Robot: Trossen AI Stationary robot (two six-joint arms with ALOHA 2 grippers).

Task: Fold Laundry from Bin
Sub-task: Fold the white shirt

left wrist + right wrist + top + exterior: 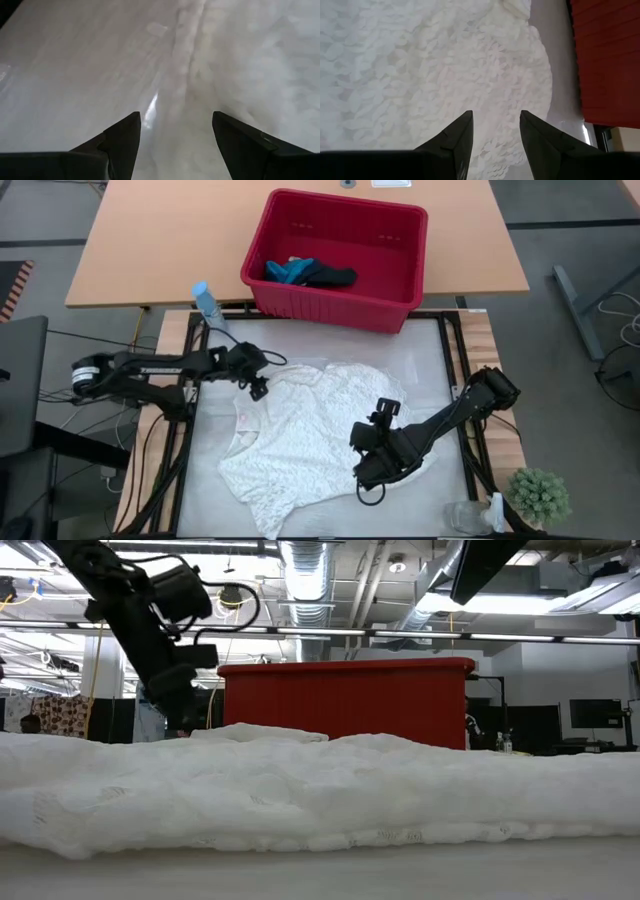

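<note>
While the garment lies spread: I am at the flattening step, with 1 item out of the bin and 2 inside it.
White lacy cloth (300, 440): spread on the white work mat (420, 360), rumpled, its near edge bunched.
Bin (400, 305): red, at the far edge of the mat, holding the dark navy piece (332, 276) and the teal-blue piece (290, 270) side by side.
My left gripper (255, 380): fingers apart, nothing between them, poised at the cloth's far-left edge where fabric meets bare mat.
My right gripper (372, 465): fingers parted, holding nothing, high over the cloth's right side.
Next move, as I judge it: each gripper must close on an edge or corner, then pull outward to smooth it before any fold.
Risk: the loose lace may snag or bunch.
</note>
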